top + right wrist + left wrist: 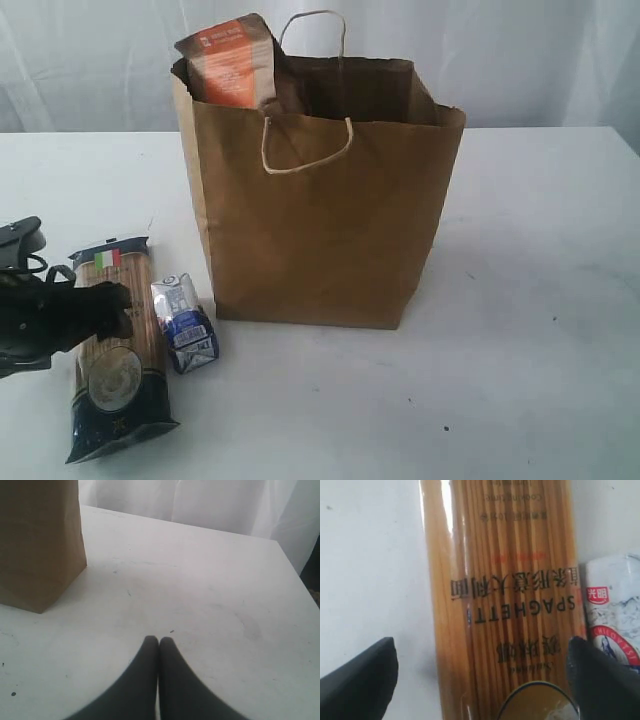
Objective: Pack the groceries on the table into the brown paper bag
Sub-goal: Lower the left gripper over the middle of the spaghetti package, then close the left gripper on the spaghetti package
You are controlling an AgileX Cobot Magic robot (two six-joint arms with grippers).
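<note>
The brown paper bag point(320, 220) stands upright mid-table; its corner point(35, 540) also shows in the right wrist view. The brown pouch with orange label point(232, 62) pokes out of the bag's top left. The blue spaghetti packet point(115, 370) lies flat at front left, with the small blue-white carton point(185, 325) beside it. My left gripper point(112, 308) hovers open over the packet point(510, 580), one finger point(360, 680) on each side, the other finger by the carton point(615, 610). My right gripper point(159, 640) is shut and empty above the table. The canister and both jars are out of view.
The white table point(540, 300) stretches right of the bag and carries only small specks point(13, 694). A white curtain point(500, 50) hangs behind the table. The table's far edge and right corner point(280, 545) show in the right wrist view.
</note>
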